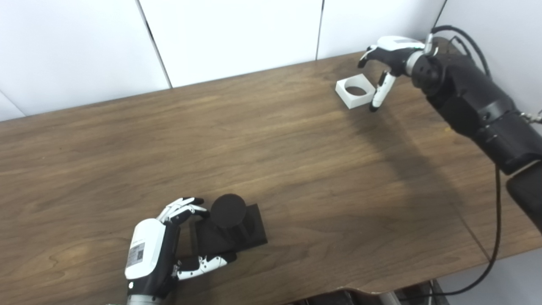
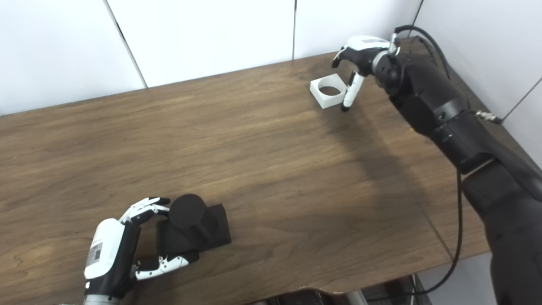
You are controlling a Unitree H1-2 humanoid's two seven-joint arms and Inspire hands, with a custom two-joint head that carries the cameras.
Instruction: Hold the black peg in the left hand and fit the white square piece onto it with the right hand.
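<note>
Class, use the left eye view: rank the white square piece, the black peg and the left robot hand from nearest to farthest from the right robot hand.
Measured from the right robot hand:
1. White square piece, right beside its fingers at the table's far right.
2. Black peg, on the near side, left of centre.
3. Left robot hand, just beyond the peg at the near-left edge.

You could read nothing here: the small grey label on the back of the left hand [image 1: 145, 251] was too blurred.
</note>
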